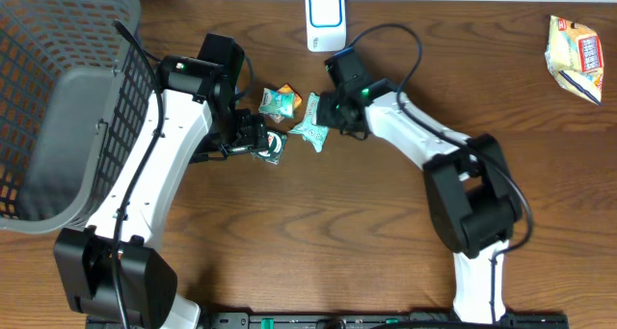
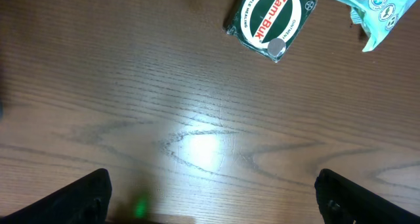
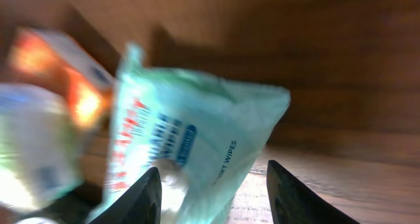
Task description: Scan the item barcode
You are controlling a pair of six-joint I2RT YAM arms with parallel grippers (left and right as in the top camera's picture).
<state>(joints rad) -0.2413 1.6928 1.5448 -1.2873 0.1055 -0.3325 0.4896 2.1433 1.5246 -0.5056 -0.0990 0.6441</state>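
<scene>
Nearby, grey basket [image 1: 58,117]; its contents can't be seen.

Wooden table [image 1: 318,223] with dark brown grain. Lying on it: 1 grey mesh basket [image 1: 58,107] at the left edge, 1 white scanner unit [image 1: 325,18] at the far edge, 1 Zam-Buk tin [image 2: 270,20], 1 small green packet on an orange one [image 1: 278,101], 1 yellow snack bag [image 1: 575,57] far right.

Probably a mock shop checkout: basket [image 1: 58,97], scanner [image 1: 325,18], wooden table [image 1: 366,233].
</scene>
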